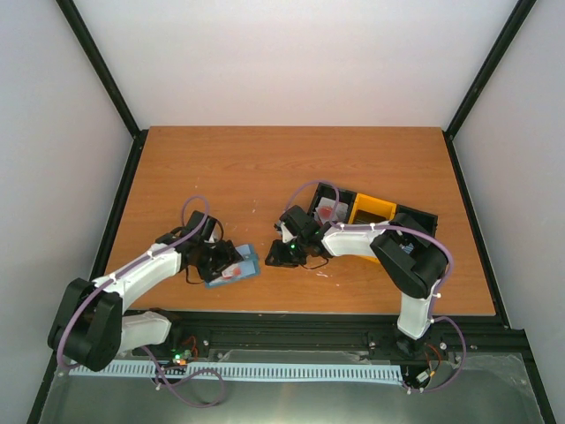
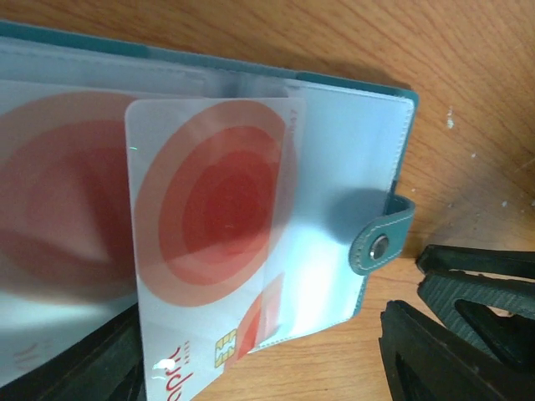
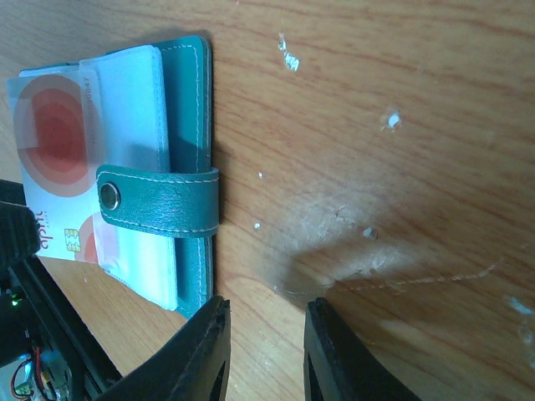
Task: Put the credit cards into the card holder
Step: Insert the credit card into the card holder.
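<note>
Red-and-white card (image 2: 209, 217) on open teal card holder (image 2: 343, 150), wooden table (image 2: 468, 67)

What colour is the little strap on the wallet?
The strap is teal with a silver snap; the right wrist view shows it best.

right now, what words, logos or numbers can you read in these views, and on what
Red lettering on the credit card: partly hidden and blurred, not readable.
Small print beside that card's edge: too small to read.
Card holder: no text visible.
</note>
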